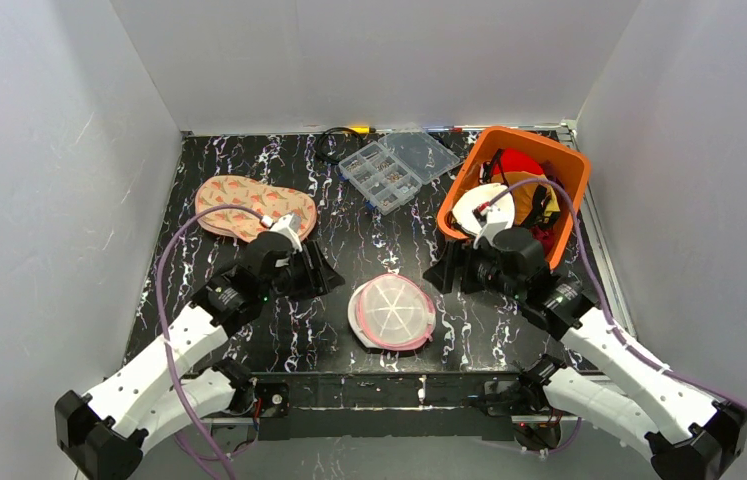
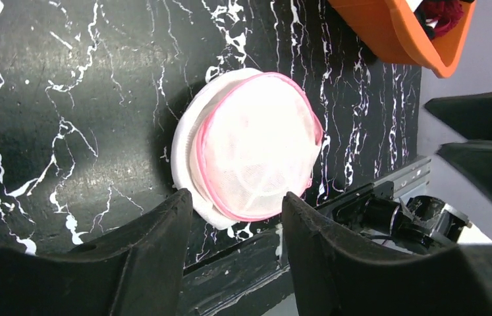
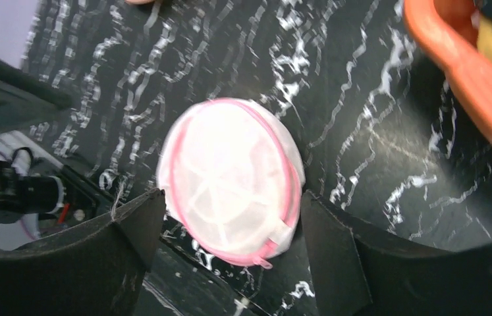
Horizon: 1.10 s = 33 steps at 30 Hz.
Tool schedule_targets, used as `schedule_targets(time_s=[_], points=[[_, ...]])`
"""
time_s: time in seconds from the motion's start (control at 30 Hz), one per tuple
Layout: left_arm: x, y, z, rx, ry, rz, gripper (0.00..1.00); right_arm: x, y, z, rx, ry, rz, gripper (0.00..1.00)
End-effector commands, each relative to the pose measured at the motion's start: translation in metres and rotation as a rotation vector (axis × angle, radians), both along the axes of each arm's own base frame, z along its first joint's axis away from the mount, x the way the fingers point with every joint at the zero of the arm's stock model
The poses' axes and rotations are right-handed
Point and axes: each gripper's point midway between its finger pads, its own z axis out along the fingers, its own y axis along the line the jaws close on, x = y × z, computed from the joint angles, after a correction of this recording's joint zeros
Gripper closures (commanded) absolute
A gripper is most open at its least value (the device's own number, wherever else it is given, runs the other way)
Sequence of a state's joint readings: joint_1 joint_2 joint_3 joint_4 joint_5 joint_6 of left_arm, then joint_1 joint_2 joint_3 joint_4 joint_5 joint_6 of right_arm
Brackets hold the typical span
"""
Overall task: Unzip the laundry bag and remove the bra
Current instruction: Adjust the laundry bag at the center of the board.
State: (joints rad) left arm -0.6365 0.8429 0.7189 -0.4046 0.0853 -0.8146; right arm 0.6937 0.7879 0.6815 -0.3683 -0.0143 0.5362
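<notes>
Containers first:
- laundry bag (image 1: 392,312): sits flat-face up on the black marbled table (image 1: 199,170), centre, near the front edge. One only. Round dome pod of white mesh with a pink zip rim and spoke ribs on the face. Zip looks closed where the rim shows. Pale mass inside, cannot tell what.
- orange basket (image 1: 569,170): back right, smooth plastic with rounded corners. One. Holds a jumble of red, yellow, black and a round white piece.
- clear compartment box (image 1: 399,168): back centre, hard clear plastic, lid flipped open. One. Small dark parts sorted in the cells, too small to identify.

Loose item: peach patterned fabric piece (image 1: 254,207), back left, flat with two rounded lobes. One.

End effectors, two:
- left gripper (image 1: 321,272): jaws partly spread, nothing pinched. Just left of the bag, apart from it.
- right gripper (image 1: 449,272): jaws spread wide, nothing pinched. Right of the bag, beside the basket, apart from the bag.
</notes>
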Motion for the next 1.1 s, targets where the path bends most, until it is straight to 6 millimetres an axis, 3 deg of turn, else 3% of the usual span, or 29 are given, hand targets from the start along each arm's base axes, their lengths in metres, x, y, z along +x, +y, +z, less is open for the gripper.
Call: schedule_targets(time_s=[0.0, 0.17, 0.3, 0.43, 0.57, 0.87, 1.07], points=[[-0.001, -0.013, 0.014, 0.072, -0.056, -0.079, 0.51, -0.008, 0.008, 0.024, -0.038, -0.029, 0.134, 0.2], [-0.003, -0.06, 0.012, 0.099, -0.08, -0.176, 0.54, 0.002, 0.027, 0.017, 0.056, -0.042, 0.137, 0.29], [0.002, -0.076, 0.003, 0.087, -0.083, -0.19, 0.55, 0.005, 0.033, -0.01, 0.074, -0.037, 0.139, 0.29], [0.006, -0.078, -0.015, 0.121, -0.081, -0.205, 0.55, -0.001, 0.033, -0.034, 0.049, 0.004, 0.163, 0.3], [0.001, -0.089, -0.02, 0.07, -0.081, -0.255, 0.55, -0.01, 0.028, -0.049, -0.037, -0.014, 0.198, 0.3], [0.0, -0.097, -0.047, 0.086, -0.027, -0.271, 0.57, -0.019, 0.045, -0.049, -0.07, -0.049, 0.155, 0.34], [0.003, -0.08, -0.081, 0.204, 0.03, -0.213, 0.64, -0.028, 0.058, -0.063, -0.074, -0.03, 0.132, 0.36]])
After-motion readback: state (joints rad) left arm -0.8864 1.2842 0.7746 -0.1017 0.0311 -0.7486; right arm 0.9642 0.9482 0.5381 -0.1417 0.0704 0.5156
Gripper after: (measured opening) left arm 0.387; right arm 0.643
